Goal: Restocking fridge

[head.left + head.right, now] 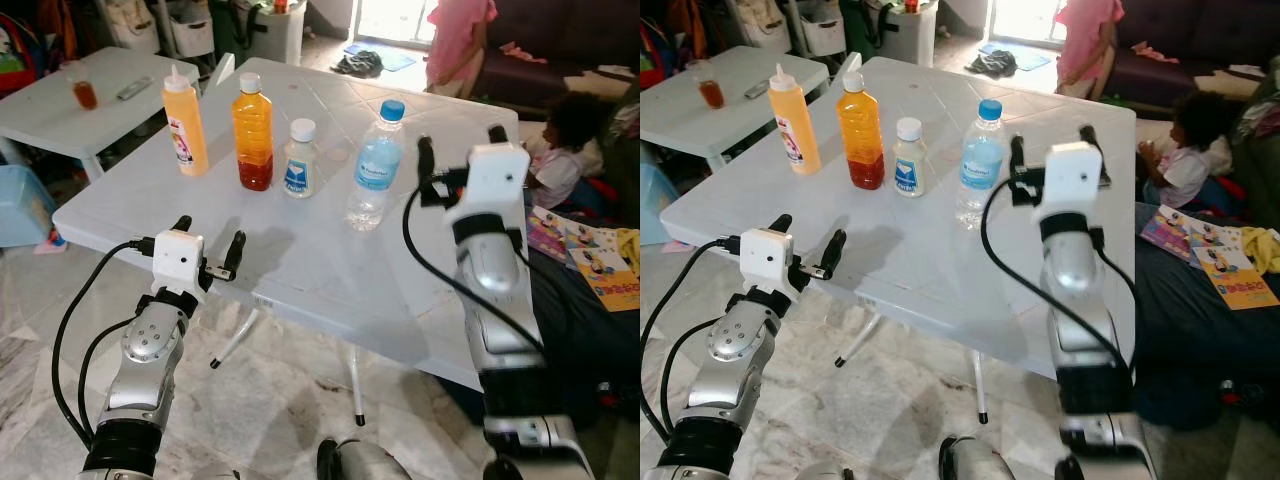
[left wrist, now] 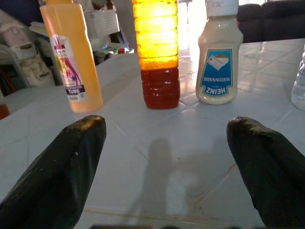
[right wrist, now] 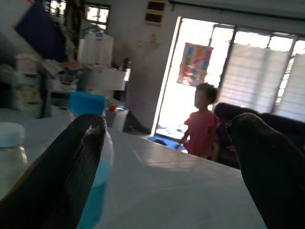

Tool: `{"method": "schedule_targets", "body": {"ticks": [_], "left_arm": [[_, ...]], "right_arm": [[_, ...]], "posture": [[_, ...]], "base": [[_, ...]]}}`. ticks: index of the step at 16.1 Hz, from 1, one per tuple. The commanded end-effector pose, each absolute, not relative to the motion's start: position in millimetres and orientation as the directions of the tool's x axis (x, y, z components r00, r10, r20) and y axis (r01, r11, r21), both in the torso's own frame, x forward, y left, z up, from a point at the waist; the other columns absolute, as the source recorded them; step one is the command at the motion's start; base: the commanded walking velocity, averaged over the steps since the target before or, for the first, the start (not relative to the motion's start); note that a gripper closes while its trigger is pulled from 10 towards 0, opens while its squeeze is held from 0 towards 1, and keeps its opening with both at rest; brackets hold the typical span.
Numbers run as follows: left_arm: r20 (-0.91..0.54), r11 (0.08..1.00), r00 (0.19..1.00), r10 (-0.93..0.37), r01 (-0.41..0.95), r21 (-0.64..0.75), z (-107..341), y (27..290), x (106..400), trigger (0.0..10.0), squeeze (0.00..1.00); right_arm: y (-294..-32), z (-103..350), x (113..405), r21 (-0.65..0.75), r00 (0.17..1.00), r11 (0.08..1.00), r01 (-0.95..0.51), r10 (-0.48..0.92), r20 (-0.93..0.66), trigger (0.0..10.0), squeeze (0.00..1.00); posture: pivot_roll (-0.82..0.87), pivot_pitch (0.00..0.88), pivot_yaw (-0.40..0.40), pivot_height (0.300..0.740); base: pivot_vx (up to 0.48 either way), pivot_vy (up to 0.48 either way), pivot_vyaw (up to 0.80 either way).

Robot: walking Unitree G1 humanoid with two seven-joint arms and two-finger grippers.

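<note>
Hovering, seemingly apart: right gripper (image 1: 458,139) fingers (image 3: 71,162).

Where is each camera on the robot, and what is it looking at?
Left eye view: on the head, looking down at the white plastic table; both silver arms, left gripper and right gripper show.
Right eye view: same head, same scene, slightly shifted.
Left wrist view: along its two black fingers at the orange squeeze bottle, amber liquid bottle and white mayonnaise bottle.
Right wrist view: past its fingers at the blue-capped water bottle and a person in pink.
Shared: all see the table's bottles.
</note>
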State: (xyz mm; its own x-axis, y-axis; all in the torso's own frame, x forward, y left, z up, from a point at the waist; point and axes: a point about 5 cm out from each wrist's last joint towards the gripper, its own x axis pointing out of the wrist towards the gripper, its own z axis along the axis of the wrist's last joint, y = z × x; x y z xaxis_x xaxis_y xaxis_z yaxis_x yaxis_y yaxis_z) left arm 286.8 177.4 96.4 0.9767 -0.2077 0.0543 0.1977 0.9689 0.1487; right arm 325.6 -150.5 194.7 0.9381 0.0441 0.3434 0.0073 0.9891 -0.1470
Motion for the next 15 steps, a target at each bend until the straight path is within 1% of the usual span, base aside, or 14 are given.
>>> {"method": "schedule_targets", "body": {"ticks": [1,3,9,12,15], "left_arm": [[0.065,0.967,0.975,-0.212,0.200,0.158,103,178,290,10.0,0.00],[0.063,0.966,0.975,-0.213,0.200,0.164,103,180,289,10.0,0.00],[0.052,0.965,0.976,-0.213,0.202,0.169,102,179,287,10.0,0.00],[0.046,0.964,0.975,-0.216,0.206,0.171,101,179,288,10.0,0.00],[0.042,0.963,0.975,-0.218,0.208,0.174,101,179,288,10.0,0.00]], "right_arm": [[-147,198,330,-0.121,0.940,0.992,-0.028,0.068,0.334,10.0,0.00],[-136,206,339,-0.107,0.934,0.990,-0.090,0.121,0.335,10.0,0.00],[-133,220,361,-0.108,0.940,0.987,-0.122,0.150,0.306,10.0,0.00],[-129,224,369,-0.126,0.941,0.978,-0.167,0.196,0.277,10.0,0.00],[-125,224,374,-0.090,0.946,0.979,-0.182,0.199,0.257,10.0,0.00]], "posture": [[-0.03,0.053,-0.041,0.740],[-0.02,0.058,-0.038,0.740],[-0.01,0.068,-0.038,0.740],[-0.01,0.072,-0.039,0.740],[-0.01,0.079,-0.041,0.740]], "base": [[0.000,0.000,0.00],[0.000,0.000,0.00],[0.000,0.000,0.00],[0.000,0.000,0.00],[0.000,0.000,0.00]]}}
